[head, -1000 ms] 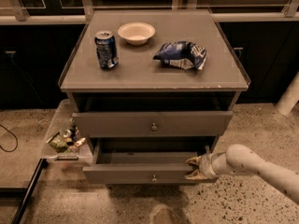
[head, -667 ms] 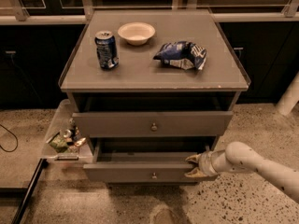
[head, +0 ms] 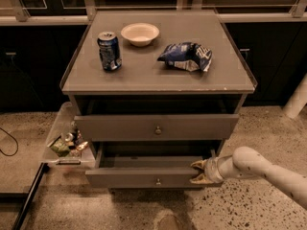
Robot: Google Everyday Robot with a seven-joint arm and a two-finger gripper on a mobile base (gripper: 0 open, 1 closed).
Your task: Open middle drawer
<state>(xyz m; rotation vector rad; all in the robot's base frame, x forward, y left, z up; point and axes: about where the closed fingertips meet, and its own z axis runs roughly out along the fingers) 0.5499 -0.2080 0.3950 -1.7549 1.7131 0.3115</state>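
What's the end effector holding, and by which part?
The end effector grips the middle drawer by the right end of its front panel.

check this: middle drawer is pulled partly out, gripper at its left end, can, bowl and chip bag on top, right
Not quite. The camera view shows the gripper at the right end of the middle drawer, not the left. The rest holds: the drawer is pulled partly out, and the can, bowl and chip bag sit on the cabinet top.

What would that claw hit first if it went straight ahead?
Probably the middle drawer: the gripper, low at the cabinet's right, points left at the drawer's right end.
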